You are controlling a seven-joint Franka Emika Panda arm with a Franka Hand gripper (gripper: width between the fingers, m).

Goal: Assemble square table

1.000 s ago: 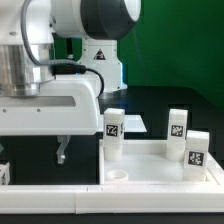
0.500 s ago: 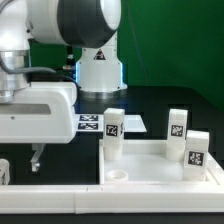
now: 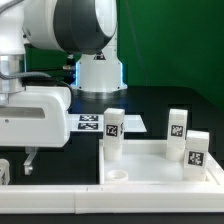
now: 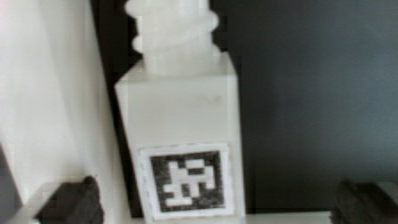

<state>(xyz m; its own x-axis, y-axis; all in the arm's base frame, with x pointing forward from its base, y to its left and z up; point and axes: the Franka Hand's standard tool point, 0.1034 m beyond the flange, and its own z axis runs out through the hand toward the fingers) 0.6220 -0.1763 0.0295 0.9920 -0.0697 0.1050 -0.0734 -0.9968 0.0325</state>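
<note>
The square table's white slab [image 3: 150,160] lies at the exterior view's right with three white tagged legs [image 3: 113,135] standing upright on it and an empty round corner hole [image 3: 118,174] at its near corner. A fourth white leg [image 4: 178,120] lies on the black table beside the rail, its black-and-white tag facing the wrist camera and its screw end [image 4: 175,38] pointing away. It shows at the exterior view's left edge [image 3: 3,170]. My gripper [image 4: 217,205] is open, with one dark fingertip [image 4: 71,200] on each side of this leg and a gap on both sides. One finger [image 3: 30,160] shows in the exterior view.
A long white rail [image 3: 110,197] runs along the front edge, and also beside the loose leg in the wrist view [image 4: 45,100]. The marker board [image 3: 95,122] lies behind the slab. The robot base [image 3: 98,70] stands at the back before a green wall.
My arm has moved toward the exterior view's left and slightly down, so the gripper now stands over the loose leg at the left edge. The slab and its three legs have not moved.
</note>
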